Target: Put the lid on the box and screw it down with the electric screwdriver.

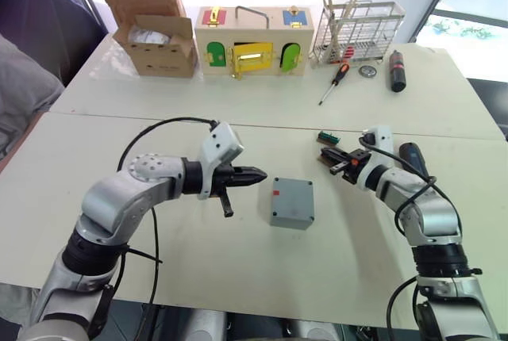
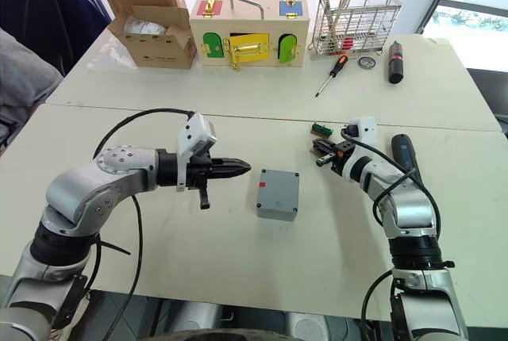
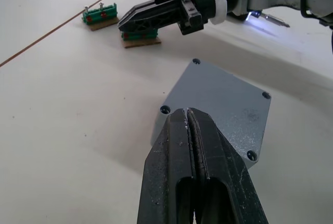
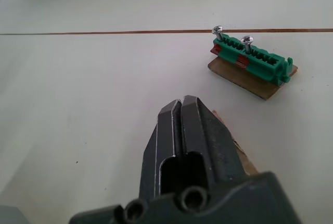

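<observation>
The grey box (image 1: 291, 202) stands mid-table with the lid (image 3: 218, 99) lying flat on top of it, corner holes showing dark, and a small red mark on its near-left side. My left gripper (image 1: 259, 174) is shut and empty, pointing at the box from just to its left, not touching it. Past the box on the right, my right gripper (image 1: 327, 159) is also shut, tips low over a green terminal block on a brown board (image 3: 140, 39). The dark blue electric screwdriver (image 1: 414, 159) lies on the table behind my right forearm, its tip lit.
A second green block with two screws (image 4: 250, 60) lies just beyond the right gripper. Along the far edge stand a cardboard carton (image 1: 155, 28), a wooden box with coloured doors (image 1: 254, 44) and a wire rack (image 1: 355, 32), with a red-and-black hand screwdriver (image 1: 335, 81) and a black cylinder (image 1: 397, 70).
</observation>
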Available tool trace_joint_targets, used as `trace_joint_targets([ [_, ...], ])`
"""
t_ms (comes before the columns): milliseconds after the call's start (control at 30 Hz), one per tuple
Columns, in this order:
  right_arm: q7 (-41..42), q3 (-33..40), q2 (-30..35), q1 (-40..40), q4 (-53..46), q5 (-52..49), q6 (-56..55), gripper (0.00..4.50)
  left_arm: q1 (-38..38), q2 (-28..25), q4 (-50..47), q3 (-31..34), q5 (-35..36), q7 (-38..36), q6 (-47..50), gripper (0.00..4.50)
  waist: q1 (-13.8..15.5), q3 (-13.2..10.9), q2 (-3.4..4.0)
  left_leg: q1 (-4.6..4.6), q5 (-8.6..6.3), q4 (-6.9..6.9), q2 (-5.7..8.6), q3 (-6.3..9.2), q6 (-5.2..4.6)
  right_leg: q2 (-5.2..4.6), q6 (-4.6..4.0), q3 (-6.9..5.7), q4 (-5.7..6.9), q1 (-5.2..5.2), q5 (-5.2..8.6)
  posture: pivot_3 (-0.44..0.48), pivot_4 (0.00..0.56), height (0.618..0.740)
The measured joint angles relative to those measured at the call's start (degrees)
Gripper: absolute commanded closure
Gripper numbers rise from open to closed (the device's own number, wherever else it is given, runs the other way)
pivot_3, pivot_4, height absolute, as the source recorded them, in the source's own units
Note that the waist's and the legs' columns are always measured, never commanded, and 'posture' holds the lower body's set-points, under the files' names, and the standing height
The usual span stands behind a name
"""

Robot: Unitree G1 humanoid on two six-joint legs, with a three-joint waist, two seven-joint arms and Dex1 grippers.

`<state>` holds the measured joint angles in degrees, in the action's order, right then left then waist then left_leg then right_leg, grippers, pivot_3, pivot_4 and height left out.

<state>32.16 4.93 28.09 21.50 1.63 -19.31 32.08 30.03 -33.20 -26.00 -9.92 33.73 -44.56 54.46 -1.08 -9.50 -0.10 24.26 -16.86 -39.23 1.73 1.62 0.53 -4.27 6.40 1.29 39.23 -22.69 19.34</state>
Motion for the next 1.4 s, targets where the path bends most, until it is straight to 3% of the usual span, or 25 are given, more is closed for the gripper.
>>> trace_joint_targets([
  [800, -1.5, 4.5, 0.2, 1.7, -4.9, -4.3, 5.4, 4.44, 0.0, -0.2, 0.0, -0.1, 0.0, 0.0, 0.0, 4.5, 0.1, 0.0, 0.0, 0.0, 0.0, 0.01, 0.0, 0.0, 0.0, 0.0, 0.0, 0.0, -0.01, 0.0, 0.0, 0.0, 0.15, 0.74],
  [900, 0.2, 5.6, 2.1, 1.5, -9.5, -7.9, 8.4, 4.44, 0.0, -0.9, 0.0, -0.2, 0.2, -0.7, 0.0, 4.5, 0.1, 0.0, 0.01, 0.01, 0.0, 0.02, 0.0, 0.0, 0.0, 0.0, 0.0, 0.01, -0.01, -0.02, 0.0, 0.0, 0.15, 0.74],
  [1100, 7.5, 9.9, 11.7, -4.3, -24.4, -19.3, 17.9, 4.44, -0.5, -7.0, -2.1, -1.8, 0.3, -5.4, -0.7, 4.5, 0.3, 0.0, 0.0, -0.03, -0.01, 0.05, 0.0, 0.07, -0.02, -0.1, 0.0, 0.01, -0.12, 0.13, 0.0, 0.0, 0.15, 0.74],
  [1400, 8.3, 10.1, 13.9, -12.0, -32.0, -26.0, 23.2, 4.44, -1.0, -6.4, -1.0, -4.4, -0.8, -7.3, -3.4, 4.5, 0.3, 0.0, 0.0, -0.03, -0.03, 0.02, 0.0, 0.05, -0.05, -0.1, 0.0, 0.02, -0.13, 0.15, 0.0, 0.0, 0.15, 0.74],
])
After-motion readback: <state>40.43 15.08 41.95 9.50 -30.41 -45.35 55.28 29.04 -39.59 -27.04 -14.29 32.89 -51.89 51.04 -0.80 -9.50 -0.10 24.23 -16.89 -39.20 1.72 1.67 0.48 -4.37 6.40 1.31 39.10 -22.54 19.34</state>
